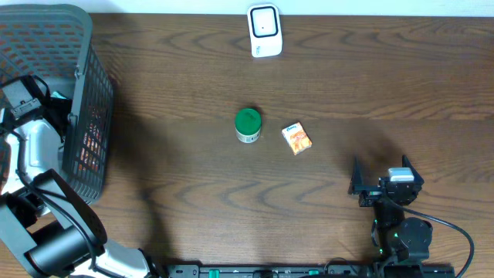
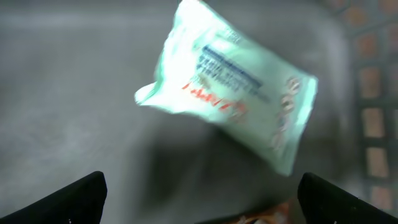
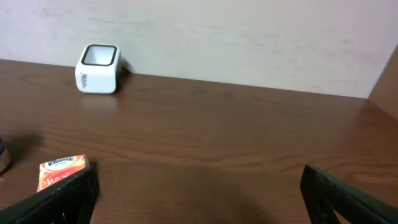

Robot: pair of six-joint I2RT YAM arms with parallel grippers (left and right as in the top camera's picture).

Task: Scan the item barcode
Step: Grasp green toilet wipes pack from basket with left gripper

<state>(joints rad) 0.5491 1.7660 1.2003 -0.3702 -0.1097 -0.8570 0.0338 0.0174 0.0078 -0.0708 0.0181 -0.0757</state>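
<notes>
I am hovering my left gripper (image 2: 202, 199) inside the basket (image 1: 85, 93), jaws spread wide and empty, with the pale green packet (image 2: 230, 106) lying just ahead of them; I judge picking is in hand, and next I need to lower and close on it. My right gripper (image 3: 199, 193) is idling over the table (image 1: 193, 193), jaws equally apart, holding nothing. Farther out, the orange box (image 1: 296, 138) and green-lidded tub (image 1: 248, 125) are sitting mid-table, the white scanner (image 1: 264, 31) beyond them.
</notes>
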